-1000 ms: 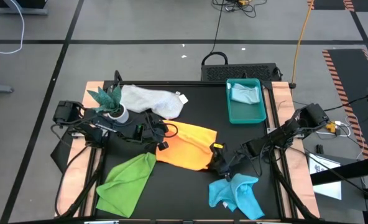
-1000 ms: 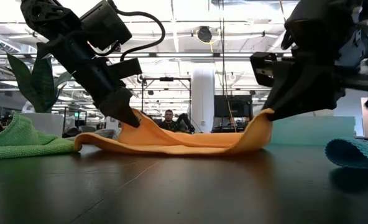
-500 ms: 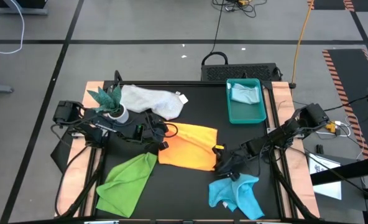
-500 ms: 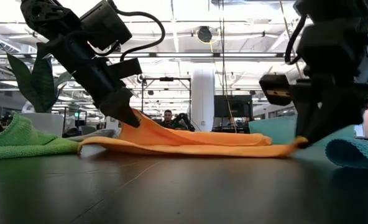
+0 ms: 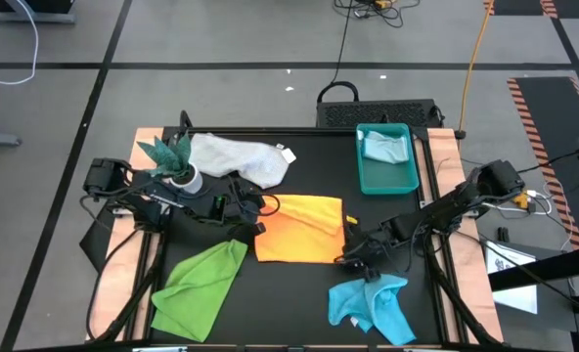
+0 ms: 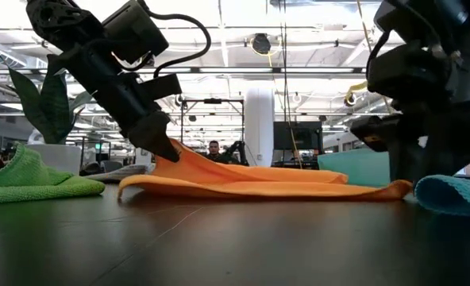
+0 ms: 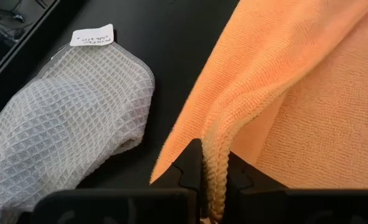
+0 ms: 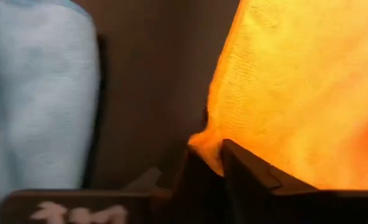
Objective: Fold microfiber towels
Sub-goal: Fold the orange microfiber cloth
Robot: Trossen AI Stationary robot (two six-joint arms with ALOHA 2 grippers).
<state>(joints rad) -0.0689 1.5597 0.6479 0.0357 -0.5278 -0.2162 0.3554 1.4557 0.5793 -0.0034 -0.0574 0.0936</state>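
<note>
Starting at the left: pinching the left edge of the orange square microfiber towel [image 5: 299, 230] in the left hand [image 7: 212, 165], clamped narrow on a fold of the cloth and holding that edge raised off the black surface [image 5: 299, 293]. Passing, just beyond that hand, the white-grey waffle-weave towel [image 5: 236, 156] lying crumpled toward the far left, and the lime green towel [image 5: 197, 284] spread at the near left, both apart from the grip.

Moving to the middle: lying with its long axis running left to right, sloping down from the lifted left edge to a flat right end resting on the surface, roughly halfway between the 2 arms.

Reaching the right: hovering low with the right hand [image 5: 352, 256] at the near right corner of the orange cloth, holding its hem. Gripping the corner with that hand. Judging from this, depending for the coming fold on that right corner, with the right hand plainly the nearer of the 2 to it, and the bright turquoise-blue towel [image 5: 373, 303] bunched just beside it on the near side.
</note>
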